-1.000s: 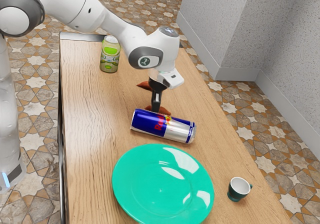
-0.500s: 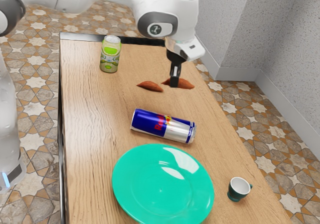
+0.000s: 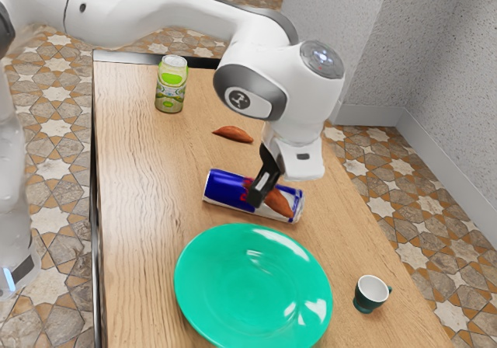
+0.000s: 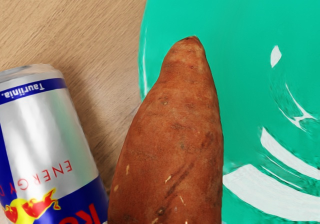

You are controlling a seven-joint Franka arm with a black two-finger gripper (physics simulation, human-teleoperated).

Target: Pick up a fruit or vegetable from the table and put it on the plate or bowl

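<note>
My gripper (image 3: 260, 195) is shut on a brown sweet potato (image 3: 276, 201), holding it in the air over the lying blue and silver energy drink can (image 3: 225, 188), just behind the green plate (image 3: 252, 287). In the wrist view the sweet potato (image 4: 172, 149) hangs under my hand, its tip reaching over the plate (image 4: 250, 59), with the can (image 4: 45, 139) beside it. A second sweet potato (image 3: 233, 133) lies on the table farther back.
A green drink can (image 3: 172, 84) stands upright near the table's far end. A small dark green cup (image 3: 371, 294) sits to the exterior view's right of the plate, near the table's edge (image 3: 94, 208). A wall corner rises beyond the table.
My gripper carried the sweet potato up from the table's middle, out toward the exterior view's right, then forward and down over the energy drink can toward the plate.
</note>
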